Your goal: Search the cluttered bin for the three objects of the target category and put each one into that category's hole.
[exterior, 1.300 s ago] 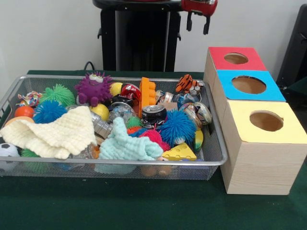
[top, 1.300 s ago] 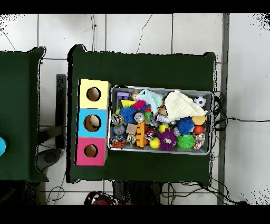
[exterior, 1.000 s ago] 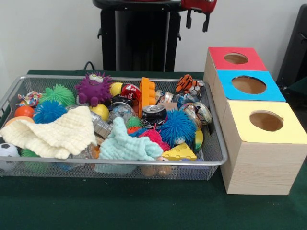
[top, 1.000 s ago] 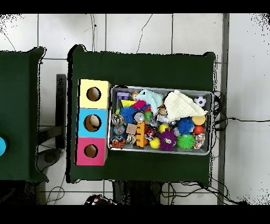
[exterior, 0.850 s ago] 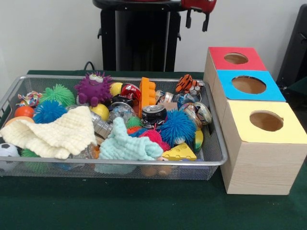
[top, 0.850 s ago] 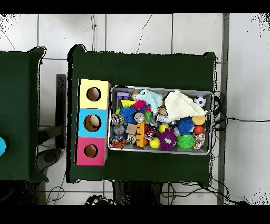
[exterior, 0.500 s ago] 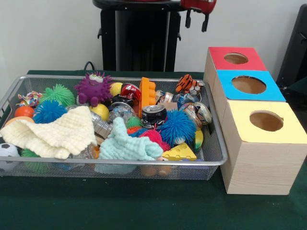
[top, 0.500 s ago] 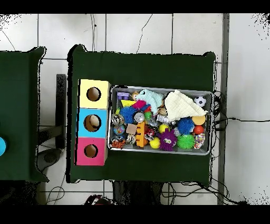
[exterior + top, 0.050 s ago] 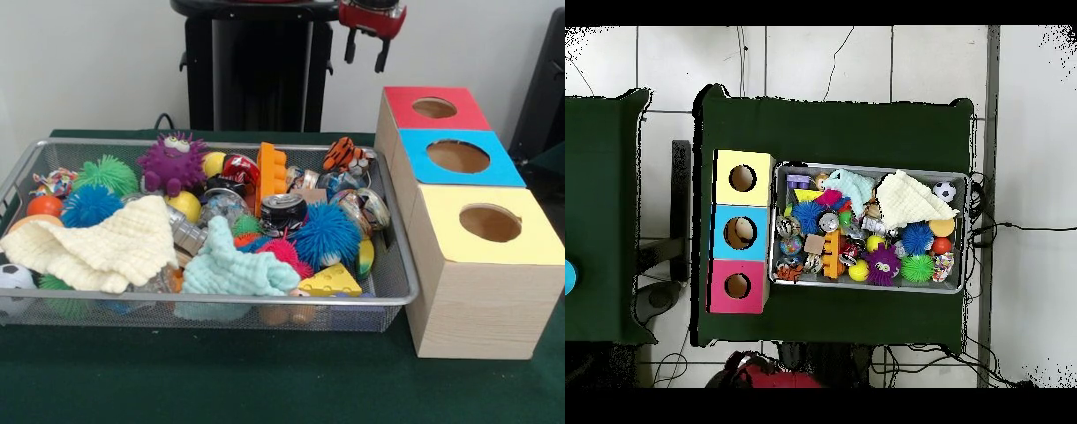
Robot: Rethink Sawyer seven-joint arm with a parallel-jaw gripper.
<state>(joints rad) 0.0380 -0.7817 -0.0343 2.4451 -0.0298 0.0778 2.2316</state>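
A wire mesh bin (image 9: 221, 301) holds a heap of toys, crushed cans and cloths. A dented can (image 9: 284, 210) lies mid-heap beside a blue spiky ball (image 9: 327, 234), and another can (image 9: 364, 208) lies by the bin's right wall. Right of the bin stand three wooden boxes with a red-topped hole (image 9: 434, 108), a blue-topped hole (image 9: 457, 156) and a yellow-topped hole (image 9: 490, 223). My gripper (image 9: 365, 53) hangs open and empty beyond the bin's far right corner, near the red box. In the overhead view only the red arm (image 9: 761, 376) shows at the bottom edge.
A cream cloth (image 9: 97, 247) and a mint cloth (image 9: 234, 269) cover part of the heap. A purple monster (image 9: 172, 162), an orange block (image 9: 270, 172), a tiger toy (image 9: 344, 155) and a cheese wedge (image 9: 329, 281) lie around the cans. Green cloth covers the table (image 9: 265, 380).
My gripper has shifted slightly right and down at the top of the front view. More of the red arm now shows at the overhead view's bottom edge. The bin's contents are unmoved.
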